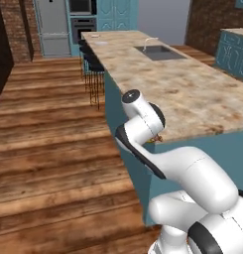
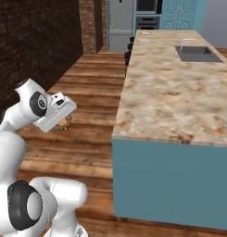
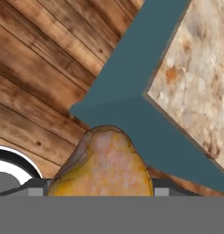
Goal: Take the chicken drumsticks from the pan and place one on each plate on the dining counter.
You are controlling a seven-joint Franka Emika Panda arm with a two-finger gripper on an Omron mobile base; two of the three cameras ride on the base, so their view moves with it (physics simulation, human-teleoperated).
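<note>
You have one drumstick point(image 3: 103, 164), golden-brown, pinched in the gripper point(image 3: 100, 188), whose fingers press against it from both sides. It hangs over the wood floor point(image 3: 35, 77), just off a corner of the dining counter point(image 3: 195, 77). One counter, with one built-in sink point(image 1: 159, 52) far along its top. Two plates point(image 1: 95, 35) sit at its far end, small and faint. Dark stools point(image 1: 93, 67) line its side.
</note>
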